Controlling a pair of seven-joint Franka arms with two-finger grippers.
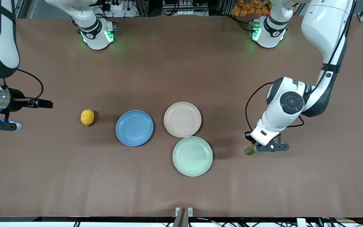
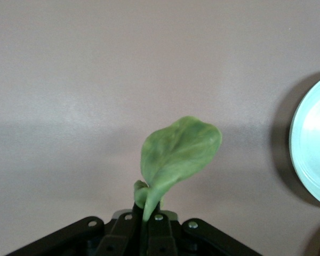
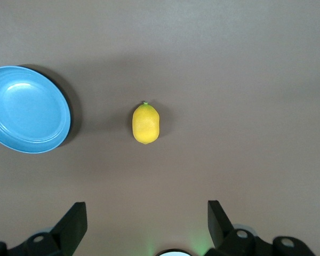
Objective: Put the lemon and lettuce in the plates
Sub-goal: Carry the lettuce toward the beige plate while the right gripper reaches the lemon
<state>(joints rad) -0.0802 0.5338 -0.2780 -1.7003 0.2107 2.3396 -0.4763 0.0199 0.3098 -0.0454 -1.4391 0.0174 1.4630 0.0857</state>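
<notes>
Your left gripper (image 1: pixel 253 148) pinches the lettuce (image 2: pixel 176 154) over bare table beside the mint-green plate (image 1: pixel 193 156); the beige-pink plate (image 1: pixel 182 119) lies mid-table. Your right gripper (image 3: pixel 146 224) waits spread near the lemon (image 1: pixel 87 117).

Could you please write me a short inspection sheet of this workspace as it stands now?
Surface: brown table, bare between items.
Job's things: lemon on the table beside the blue plate, toward the right arm's end; lettuce held in the air; beige-pink plate empty.
Clutter: mint-green plate, empty, nearest the front camera.
End effectors: left end effector shut on lettuce, over bare table; right end effector open, over the table by the lemon.
Cables: black cables along both arms' wrists.
Surroundings: cables and equipment beyond the table.
</notes>
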